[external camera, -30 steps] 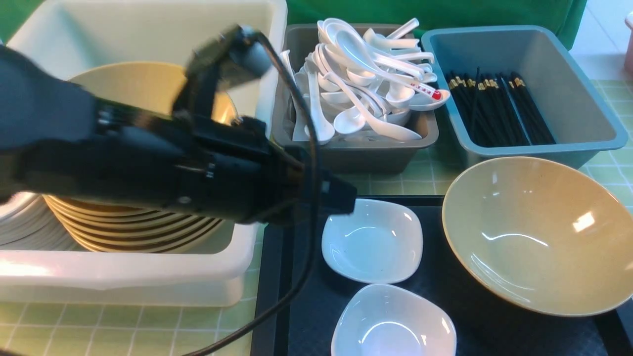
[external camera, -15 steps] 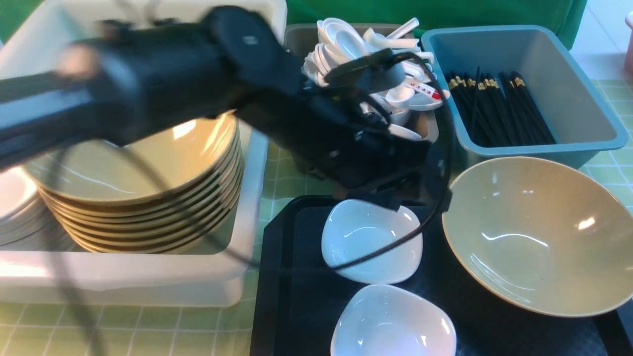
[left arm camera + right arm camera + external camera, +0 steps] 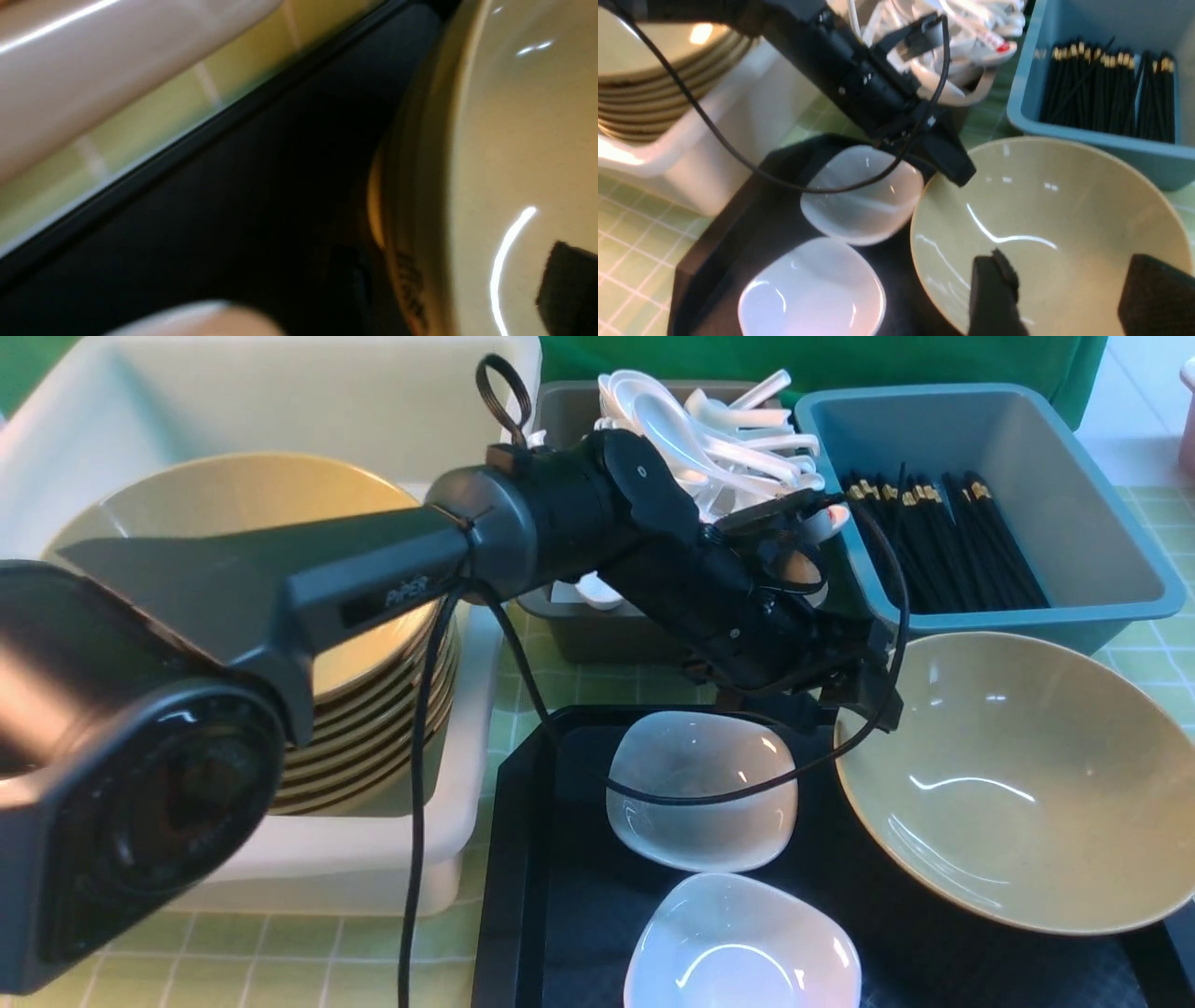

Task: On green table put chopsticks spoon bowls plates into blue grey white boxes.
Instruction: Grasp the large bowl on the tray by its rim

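Observation:
A big tan bowl lies on the black tray, beside two white plates. My left gripper hangs at this bowl's left rim, open, one finger inside the bowl and the rim between the jaws. In the right wrist view my right gripper hovers open over the bowl's inside, holding nothing. More tan bowls are stacked in the white box. Spoons fill the grey box; chopsticks lie in the blue box.
The left arm stretches low from the front left across the white box to the tray, its cable drooping over the rear white plate. Green table shows round the tray and boxes.
My left gripper has swung right, from the far-left corner of the rear white plate to the tan bowl's left rim. The dishes have not moved.

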You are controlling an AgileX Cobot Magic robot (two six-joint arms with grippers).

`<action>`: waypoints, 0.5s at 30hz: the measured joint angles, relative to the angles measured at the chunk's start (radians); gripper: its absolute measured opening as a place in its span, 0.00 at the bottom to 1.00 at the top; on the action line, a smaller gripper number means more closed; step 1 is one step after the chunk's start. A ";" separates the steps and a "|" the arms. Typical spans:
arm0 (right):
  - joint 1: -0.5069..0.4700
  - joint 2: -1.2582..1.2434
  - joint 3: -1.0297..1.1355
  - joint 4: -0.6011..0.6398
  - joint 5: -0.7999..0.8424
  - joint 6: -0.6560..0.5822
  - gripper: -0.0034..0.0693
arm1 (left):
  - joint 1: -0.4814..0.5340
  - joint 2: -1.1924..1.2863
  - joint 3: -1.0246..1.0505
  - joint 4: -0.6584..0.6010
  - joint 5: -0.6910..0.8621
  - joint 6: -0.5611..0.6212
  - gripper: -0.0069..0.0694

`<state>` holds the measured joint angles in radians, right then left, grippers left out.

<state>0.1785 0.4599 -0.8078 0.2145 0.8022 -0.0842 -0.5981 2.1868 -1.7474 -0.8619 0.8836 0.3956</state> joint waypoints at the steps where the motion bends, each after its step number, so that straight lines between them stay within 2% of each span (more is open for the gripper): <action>1: 0.001 0.004 0.004 -0.001 0.003 -0.005 0.54 | 0.000 0.004 -0.001 -0.018 0.001 0.017 0.61; 3: 0.001 0.007 0.008 -0.002 0.008 -0.012 0.53 | 0.000 0.007 -0.001 -0.030 0.001 0.033 0.55; 5: 0.001 0.011 0.011 -0.002 0.018 -0.025 0.47 | 0.000 0.017 -0.001 -0.037 0.009 0.035 0.37; 6: 0.001 0.011 0.011 -0.002 0.019 -0.026 0.45 | 0.000 0.021 -0.001 -0.037 0.011 0.035 0.34; 8: 0.001 0.011 0.011 -0.002 0.023 -0.033 0.30 | 0.000 0.035 -0.001 -0.041 0.027 0.036 0.17; 9: 0.001 0.011 0.011 -0.002 0.023 -0.034 0.30 | 0.000 0.034 -0.001 -0.043 0.027 0.036 0.16; 10: 0.001 0.011 0.011 -0.002 0.027 -0.037 0.21 | 0.001 0.036 -0.001 -0.043 0.027 0.038 0.13; 12: 0.001 0.011 0.011 -0.002 0.030 -0.043 0.12 | 0.001 0.036 -0.001 -0.042 0.035 0.051 0.11; 15: 0.001 0.011 0.011 -0.001 0.034 -0.078 0.08 | 0.002 0.024 -0.001 -0.034 0.060 0.055 0.11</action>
<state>0.1794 0.4709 -0.7971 0.2133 0.8357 -0.1621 -0.5963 2.2108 -1.7486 -0.8956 0.9440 0.4502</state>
